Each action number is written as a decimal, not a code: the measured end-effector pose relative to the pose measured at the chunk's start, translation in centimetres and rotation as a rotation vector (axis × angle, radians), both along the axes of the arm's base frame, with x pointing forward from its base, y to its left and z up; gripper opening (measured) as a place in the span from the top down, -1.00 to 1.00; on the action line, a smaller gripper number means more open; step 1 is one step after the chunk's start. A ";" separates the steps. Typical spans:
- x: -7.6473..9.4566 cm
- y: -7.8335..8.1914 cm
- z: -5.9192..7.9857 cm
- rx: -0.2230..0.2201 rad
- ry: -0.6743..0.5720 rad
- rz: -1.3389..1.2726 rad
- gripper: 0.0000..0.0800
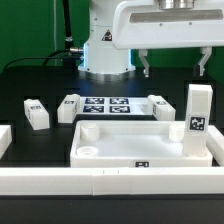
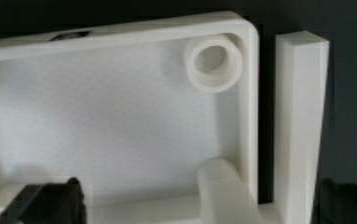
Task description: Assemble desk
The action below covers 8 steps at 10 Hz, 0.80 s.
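While the gripper hangs above the table with its jaws spread and empty, the tabletop lies rim-up behind the front rail. One upright leg stands at its end on the exterior view's right, and loose legs lie beside the marker board.

Bright, even light with soft shadows; wrist view blurry, tabletop washed out.
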<state>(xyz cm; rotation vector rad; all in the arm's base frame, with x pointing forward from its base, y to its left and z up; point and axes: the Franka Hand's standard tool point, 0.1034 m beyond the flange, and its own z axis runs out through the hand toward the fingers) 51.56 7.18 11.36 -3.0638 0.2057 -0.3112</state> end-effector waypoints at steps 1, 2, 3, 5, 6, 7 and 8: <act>-2.2 0.3 -1.5 -0.008 -0.012 0.013 -0.62; -3.8 0.7 -2.9 -0.014 -0.004 0.025 -0.62; -4.2 0.7 -4.0 -0.021 -0.017 0.030 -0.62; -4.4 0.8 -4.6 -0.022 0.025 0.033 -0.62; -4.2 0.8 -4.5 -0.022 0.017 0.033 -0.62; -4.7 0.8 -4.8 -0.021 0.077 0.036 -0.62; -4.7 0.7 -4.8 -0.017 0.136 0.040 -0.62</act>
